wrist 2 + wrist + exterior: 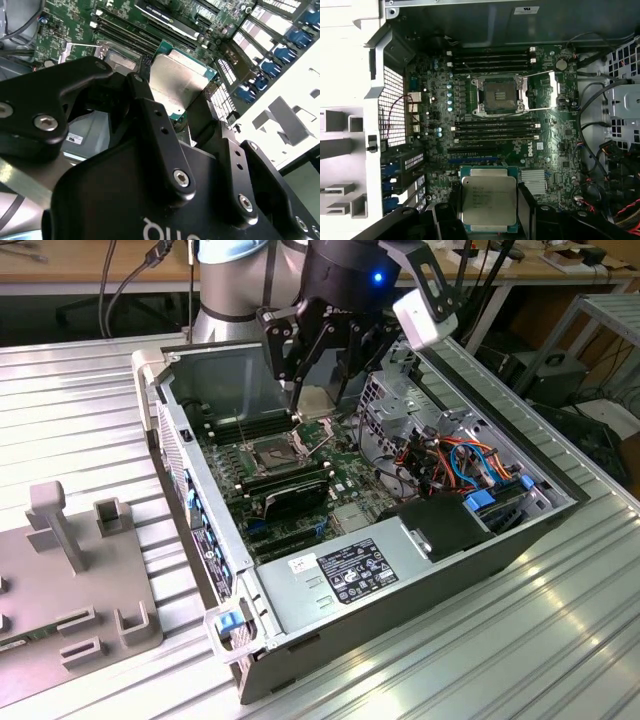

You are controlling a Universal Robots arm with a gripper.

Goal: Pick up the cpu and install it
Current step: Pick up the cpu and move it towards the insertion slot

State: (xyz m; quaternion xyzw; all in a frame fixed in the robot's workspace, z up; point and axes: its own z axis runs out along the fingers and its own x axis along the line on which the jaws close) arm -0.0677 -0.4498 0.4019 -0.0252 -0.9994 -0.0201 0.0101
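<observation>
Gripper: the gripper (pixel 318 392) hangs inside the open case, its black fingers (pixel 526 210) closed on two opposite edges of the cpu.
Cpu: the cpu (pixel 318 404) is held flat, grey face up, clear of the board; in both wrist views it sits between the fingers (pixel 182 82).
Socket: the socket (pixel 497 95) lies open on the board, its metal frame swung up to one side, nothing seated in it; the cpu is near it but apart.
Board: the green board (pixel 300 475) carries black sticks (pixel 495 131) that lie between socket and cpu in the first wrist view.
Case: the case (pixel 200 480) lies on its side, with orange and blue cables (pixel 470 455) on the exterior view's right.
Surface: a ribbed metal table (pixel 500 640) bears the case; a grey fixture (pixel 70 580) sits at the exterior view's left.
Room: wooden desks (pixel 100 260) stand behind the arm.
</observation>
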